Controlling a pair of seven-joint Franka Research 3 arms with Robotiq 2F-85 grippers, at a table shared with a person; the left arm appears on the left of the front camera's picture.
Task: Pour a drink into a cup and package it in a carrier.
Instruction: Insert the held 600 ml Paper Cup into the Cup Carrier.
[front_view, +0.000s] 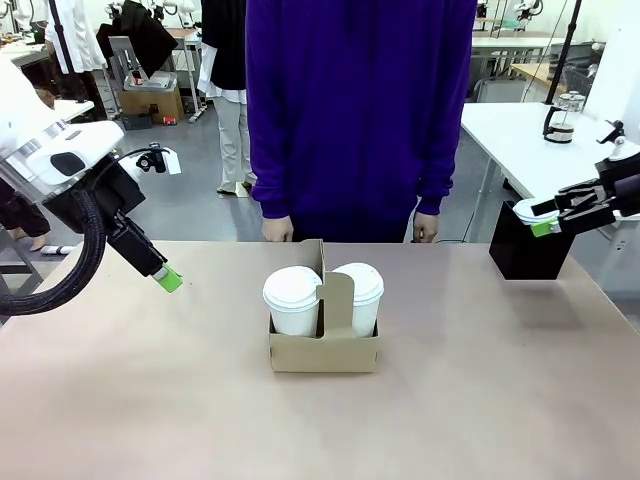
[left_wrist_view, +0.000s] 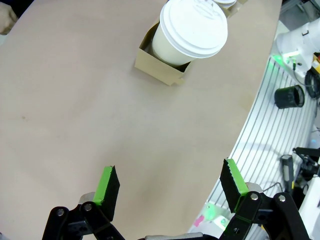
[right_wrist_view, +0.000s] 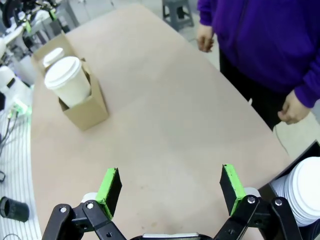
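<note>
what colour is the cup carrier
Plain brown cardboard carrier, clearest in the front view.

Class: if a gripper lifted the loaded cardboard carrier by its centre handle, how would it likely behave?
The carrier is thin folded cardboard, so its handle tab would probably flex. It holds two lidded cups, one per slot, so the load looks balanced and tipping seems unlikely. The cups stand well above the carrier's walls, so a jerky lift might rock them. Whether they are full cannot be told.

Black box (front_view: 527, 252) stands at table's (front_view: 150, 400) far-right edge.
</note>
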